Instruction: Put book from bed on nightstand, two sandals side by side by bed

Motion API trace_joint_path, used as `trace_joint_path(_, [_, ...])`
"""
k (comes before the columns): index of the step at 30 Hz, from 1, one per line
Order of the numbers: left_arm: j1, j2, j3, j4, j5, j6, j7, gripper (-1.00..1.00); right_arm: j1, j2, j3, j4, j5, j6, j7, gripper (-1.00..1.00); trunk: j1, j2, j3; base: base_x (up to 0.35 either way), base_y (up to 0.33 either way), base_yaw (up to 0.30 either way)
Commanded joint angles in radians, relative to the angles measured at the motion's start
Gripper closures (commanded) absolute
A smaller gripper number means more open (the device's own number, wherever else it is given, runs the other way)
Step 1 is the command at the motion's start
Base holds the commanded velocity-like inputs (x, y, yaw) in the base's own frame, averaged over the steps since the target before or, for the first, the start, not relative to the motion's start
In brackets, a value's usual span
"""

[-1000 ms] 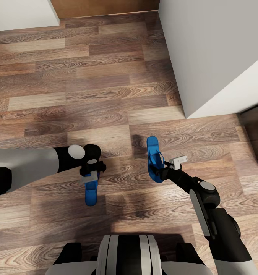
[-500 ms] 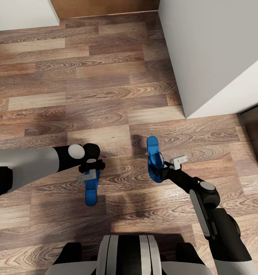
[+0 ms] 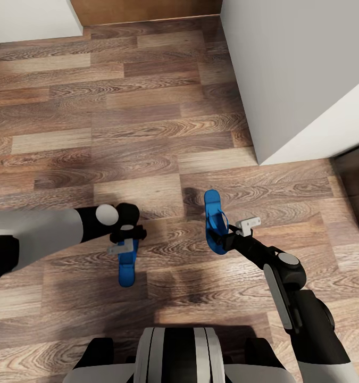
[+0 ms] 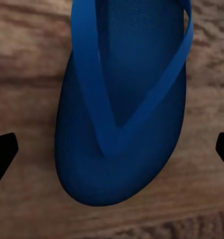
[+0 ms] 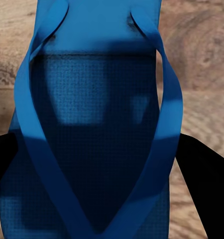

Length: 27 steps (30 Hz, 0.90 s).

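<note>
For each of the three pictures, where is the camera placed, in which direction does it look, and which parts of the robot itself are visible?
Head view: from the head, down at the floor; both arms, left gripper, right gripper.
Left wrist view: along the jaws at the left sandal, jaws wide apart.
Right wrist view: along the jaws at the right sandal, dark fingers at its edges.
Shared: each sandal also shows in the head view.

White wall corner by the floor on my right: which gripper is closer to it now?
Right. The right gripper, at the right sandal, sits just short of the white wall corner. The left gripper, over the left sandal, is farther away across the floor.
</note>
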<state>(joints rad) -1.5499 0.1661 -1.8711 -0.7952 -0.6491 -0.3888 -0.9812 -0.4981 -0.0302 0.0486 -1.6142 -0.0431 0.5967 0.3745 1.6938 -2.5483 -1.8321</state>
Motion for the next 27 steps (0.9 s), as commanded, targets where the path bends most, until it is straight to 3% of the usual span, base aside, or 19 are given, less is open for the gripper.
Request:
trace_joint_path(1, [0.0, 0.001, -0.001, -0.003, -0.009, -0.005, 0.002, -1.0, 0.0, 0.0, 0.0, -0.001, -0.004, 0.006, 0.0, 1.0, 0.0, 0.0, -0.001, 0.0, 0.0, 0.0])
trace_joint_path(27, [0.045, 0.0, -0.004, 0.002, -0.017, -0.008, 0.039, -1.0, 0.0, -0.002, 0.0, -0.001, -0.004, 0.006, 0.0, 1.0, 0.0, 0.0, -0.001, 0.0, 0.0, 0.0])
